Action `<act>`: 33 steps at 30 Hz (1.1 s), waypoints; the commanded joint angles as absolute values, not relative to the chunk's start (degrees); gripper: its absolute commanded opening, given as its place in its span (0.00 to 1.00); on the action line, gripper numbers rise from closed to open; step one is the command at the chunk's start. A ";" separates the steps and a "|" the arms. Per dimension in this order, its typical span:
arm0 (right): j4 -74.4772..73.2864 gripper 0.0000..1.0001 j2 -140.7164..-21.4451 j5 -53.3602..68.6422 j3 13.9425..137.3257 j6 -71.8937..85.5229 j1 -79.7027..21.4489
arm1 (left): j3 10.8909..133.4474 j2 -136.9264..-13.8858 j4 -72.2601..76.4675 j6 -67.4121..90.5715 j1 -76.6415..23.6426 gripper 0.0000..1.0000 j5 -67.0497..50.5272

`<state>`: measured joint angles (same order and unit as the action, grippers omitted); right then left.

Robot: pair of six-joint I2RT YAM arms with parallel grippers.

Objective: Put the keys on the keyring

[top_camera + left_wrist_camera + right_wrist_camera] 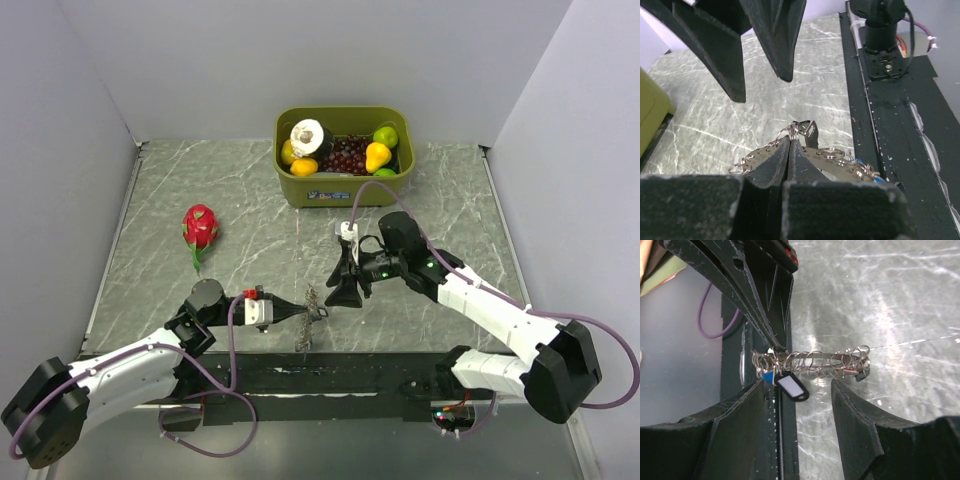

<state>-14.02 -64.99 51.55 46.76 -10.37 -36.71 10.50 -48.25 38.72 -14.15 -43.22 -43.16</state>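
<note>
Left gripper [298, 311]: pinching the wiry keyring [812, 361] by the desk's [250, 200] near edge.
Right gripper [345, 292]: gaping beside it.
Around: plastic bin [345, 187] sitting at far edge; dragonfruit [200, 225] lying left.

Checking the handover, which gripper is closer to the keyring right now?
Left. The left gripper is shut on the keyring, gripping its rim. The right gripper faces it, open, fingertips just short of it and not touching.
</note>
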 commanded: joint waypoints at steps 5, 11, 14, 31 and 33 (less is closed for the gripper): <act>-11.87 0.61 -65.04 57.47 47.72 -9.58 -36.74 | 11.60 -48.78 43.86 -16.00 -43.59 0.01 -48.95; -12.83 0.53 -67.15 59.24 48.16 -9.84 -37.44 | 11.95 -48.43 43.33 -16.00 -43.51 0.01 -49.48; -13.79 0.52 -67.76 59.06 47.99 -9.93 -37.79 | 12.57 -48.60 42.02 -15.65 -43.59 0.01 -48.69; -13.18 0.62 -65.04 47.47 43.42 -6.59 -38.58 | 25.92 -55.71 23.40 -9.76 -43.59 0.01 -38.41; -13.10 0.61 -65.48 45.27 43.42 -6.24 -38.76 | 28.46 -57.03 21.10 -9.14 -43.51 0.01 -37.88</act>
<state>-14.59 -66.00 49.95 43.42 -7.42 -38.11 22.26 -55.22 24.80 -11.25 -43.38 -39.62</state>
